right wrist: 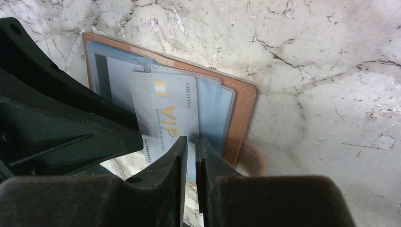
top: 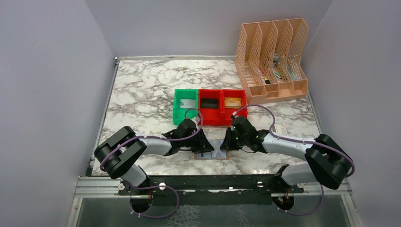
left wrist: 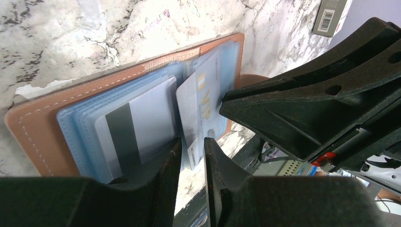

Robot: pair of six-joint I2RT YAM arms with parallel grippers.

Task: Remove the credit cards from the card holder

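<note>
Right jaws press on the silver card (right wrist: 165, 109) on the card holder (right wrist: 243, 109); left jaws, slightly parted, straddle that card.

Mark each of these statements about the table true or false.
1. The card holder lies open on the marble table. True.
2. The VIP card lies on bare marble, clear of the holder. False: it overlaps the holder's blue pockets.
3. A pale card with a dark stripe sits in the holder beside the VIP card. True.
4. All three small bins are green. False: one is a green bin, and the other two are red bins.
5. The peach file rack stands at the table's far left corner. False: it stands at the far right.
</note>
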